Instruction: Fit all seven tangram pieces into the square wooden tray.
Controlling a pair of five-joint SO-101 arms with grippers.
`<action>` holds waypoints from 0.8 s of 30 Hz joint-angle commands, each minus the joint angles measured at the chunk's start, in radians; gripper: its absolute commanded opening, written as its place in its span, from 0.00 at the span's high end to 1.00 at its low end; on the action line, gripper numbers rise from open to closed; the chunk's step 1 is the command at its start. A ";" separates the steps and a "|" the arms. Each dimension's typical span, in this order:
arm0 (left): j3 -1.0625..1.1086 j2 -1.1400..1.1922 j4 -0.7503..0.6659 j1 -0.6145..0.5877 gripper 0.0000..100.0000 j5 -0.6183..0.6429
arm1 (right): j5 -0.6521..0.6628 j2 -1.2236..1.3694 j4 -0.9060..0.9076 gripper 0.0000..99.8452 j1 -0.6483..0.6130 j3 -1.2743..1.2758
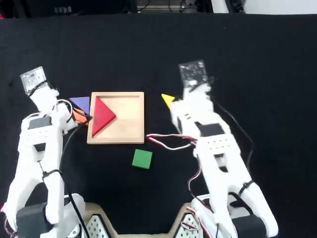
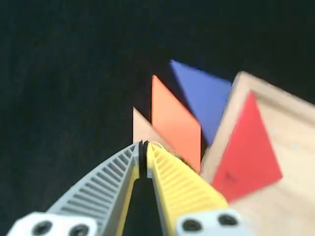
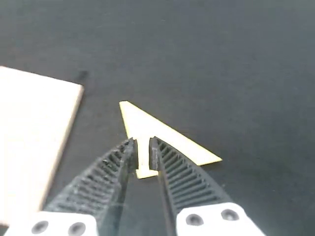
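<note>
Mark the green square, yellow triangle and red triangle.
green square point(image 1: 142, 159), high view, centre of top face
yellow triangle point(image 3: 147, 129), right wrist view, middle of its face
red triangle point(image 1: 102, 116), high view, middle of its face

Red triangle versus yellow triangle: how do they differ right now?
The red triangle lies inside the wooden tray; the yellow triangle lies on the black cloth outside it. The red triangle looks larger than the yellow. The right tool hangs over the yellow triangle, not the red. Both lie flat.

left crowded, right free
orange piece point(image 2: 174, 123) and tray point(image 2: 231, 113) wall just ahead of left gripper point(image 2: 142, 147); bare cloth point(image 3: 221, 59) beyond right gripper point(image 3: 142, 147)
</note>
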 commanded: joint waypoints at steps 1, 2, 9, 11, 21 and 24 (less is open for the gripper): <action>0.004 -0.008 -0.063 -0.015 0.95 0.011 | -0.017 0.035 0.172 0.95 -0.127 -0.185; 0.005 -0.008 -0.064 -0.015 0.95 0.011 | -0.025 0.065 0.204 0.95 -0.155 -0.231; 0.022 0.037 -0.138 -0.045 0.95 0.020 | -0.140 0.452 0.313 0.95 -0.215 -0.553; 0.022 0.052 -0.163 -0.065 0.95 0.055 | -0.207 0.550 0.367 0.94 -0.215 -0.654; 0.021 0.100 -0.196 -0.064 0.95 0.095 | -0.344 0.886 0.675 0.79 -0.327 -1.064; 0.021 0.100 -0.196 -0.062 0.95 0.095 | -0.354 0.969 0.690 0.79 -0.342 -1.107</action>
